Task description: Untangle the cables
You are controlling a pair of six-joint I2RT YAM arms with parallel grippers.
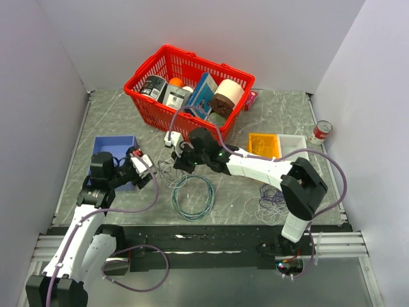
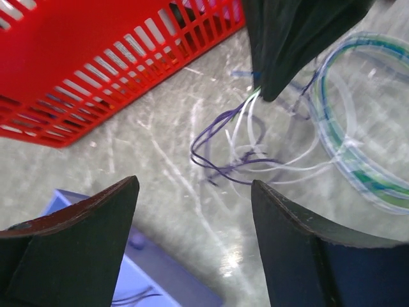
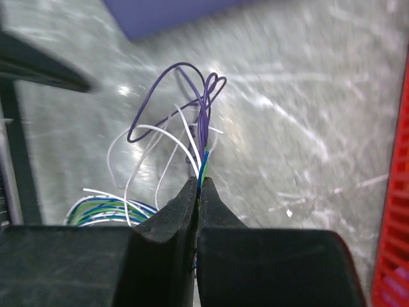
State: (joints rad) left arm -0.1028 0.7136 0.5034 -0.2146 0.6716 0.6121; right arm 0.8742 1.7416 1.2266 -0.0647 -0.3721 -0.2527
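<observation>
1. The right gripper (image 3: 198, 187) is clamped shut on a few strands of the cables (image 3: 192, 121). Purple and white loops hang out of the pinch. In the overhead view this sits at mid-frame, just below the red basket (image 1: 150, 109).
2. The left gripper (image 2: 193, 185) has its jaws spread and holds nothing. In its own view the knot hangs over the table (image 1: 115, 118), above the gap between its fingertips.
3. The pinch seems to take several colours at once, so a pull from here could tighten the knot rather than free one wire. With nothing pinning the rest, the whole scribble would likely just move with it.
4. A greenish strand appears to run into the right jaws (hard to be sure). If it belongs to the teal-green ring (image 1: 193, 197), which lies just beside the tangle toward the lower middle, that neat coil could be dragged along and snagged.
5. These wires are very thin, and a closing left gripper may miss them or catch the wrong loop.
6. The basket wall crowds the upper side and the blue bin (image 1: 102, 142) the left, so there is little room to spread the wires. A second scribble of thin wires (image 1: 271, 201) lies well apart, lower right.
</observation>
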